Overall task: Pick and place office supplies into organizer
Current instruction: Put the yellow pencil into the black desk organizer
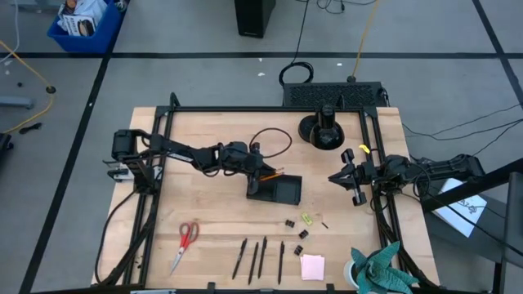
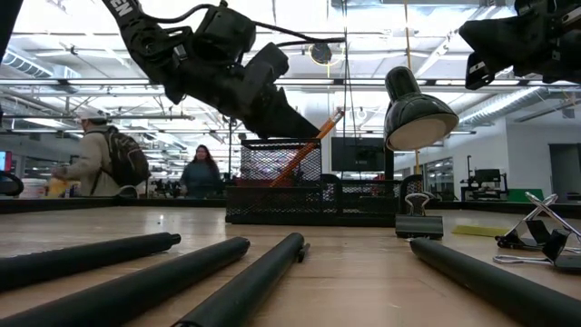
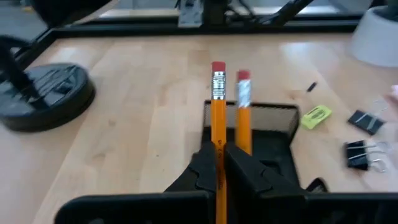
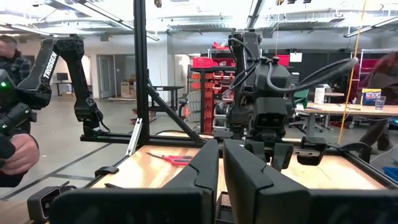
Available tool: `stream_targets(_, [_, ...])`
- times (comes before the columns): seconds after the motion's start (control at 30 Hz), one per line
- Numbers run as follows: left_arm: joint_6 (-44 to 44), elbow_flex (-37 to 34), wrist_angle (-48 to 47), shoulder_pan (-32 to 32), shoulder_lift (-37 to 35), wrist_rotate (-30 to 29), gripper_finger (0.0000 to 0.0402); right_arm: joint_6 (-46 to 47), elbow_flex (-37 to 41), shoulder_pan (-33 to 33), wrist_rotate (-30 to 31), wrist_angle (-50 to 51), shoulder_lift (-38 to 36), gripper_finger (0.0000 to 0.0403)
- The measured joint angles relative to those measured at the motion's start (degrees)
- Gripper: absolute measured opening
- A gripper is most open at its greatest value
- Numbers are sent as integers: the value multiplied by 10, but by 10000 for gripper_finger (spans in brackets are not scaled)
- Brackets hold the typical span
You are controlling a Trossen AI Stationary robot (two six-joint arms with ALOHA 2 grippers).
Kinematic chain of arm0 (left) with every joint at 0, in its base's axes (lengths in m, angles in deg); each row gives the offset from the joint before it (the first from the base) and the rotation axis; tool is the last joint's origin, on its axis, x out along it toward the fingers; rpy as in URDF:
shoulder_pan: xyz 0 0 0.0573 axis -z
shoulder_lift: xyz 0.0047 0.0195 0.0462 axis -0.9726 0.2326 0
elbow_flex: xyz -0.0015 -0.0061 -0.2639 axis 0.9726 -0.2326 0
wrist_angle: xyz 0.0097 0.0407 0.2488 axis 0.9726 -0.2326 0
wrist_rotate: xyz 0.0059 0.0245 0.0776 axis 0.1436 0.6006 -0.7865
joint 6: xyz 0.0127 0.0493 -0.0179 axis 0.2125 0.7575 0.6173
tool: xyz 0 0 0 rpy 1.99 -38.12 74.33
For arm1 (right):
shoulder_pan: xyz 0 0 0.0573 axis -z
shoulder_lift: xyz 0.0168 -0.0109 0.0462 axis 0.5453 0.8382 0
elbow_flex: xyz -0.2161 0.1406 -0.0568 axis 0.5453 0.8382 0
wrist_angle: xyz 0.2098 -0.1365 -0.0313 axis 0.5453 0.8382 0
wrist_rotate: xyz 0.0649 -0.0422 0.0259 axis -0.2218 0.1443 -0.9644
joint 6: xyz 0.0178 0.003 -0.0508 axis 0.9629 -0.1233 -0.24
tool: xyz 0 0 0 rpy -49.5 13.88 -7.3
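Left gripper hung over the far-left corner of the organizer, its fingers pinched on one orange pencil low on the shaft, so the eraser end stuck out beyond the fingertips. A second orange pencil stood just beside the first, leaning in the organizer's mesh cup, apart from the fingers. In the low view the held pencil slanted down into that cup.

Right gripper waited off to the right of the organizer, well apart from it, with its fingers drawn together on nothing.

In front of the organizer lay the black pens, the red-handled scissors out to their left, the pink sticky-note pad to their right, and the binder clips and yellow-green piece nearest the tray.

Only one word could be read: "TROSSEN" on another arm in the background in the right wrist view.
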Motion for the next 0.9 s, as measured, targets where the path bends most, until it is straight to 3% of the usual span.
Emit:
stream_targets(0.6, [-20,0,-8,3,0,-24,36,0,0,0,0,-4,0,20])
stream_targets(0.9, [-28,0,-22,3,-1,-24,115,0,0,0,0,-4,0,20])
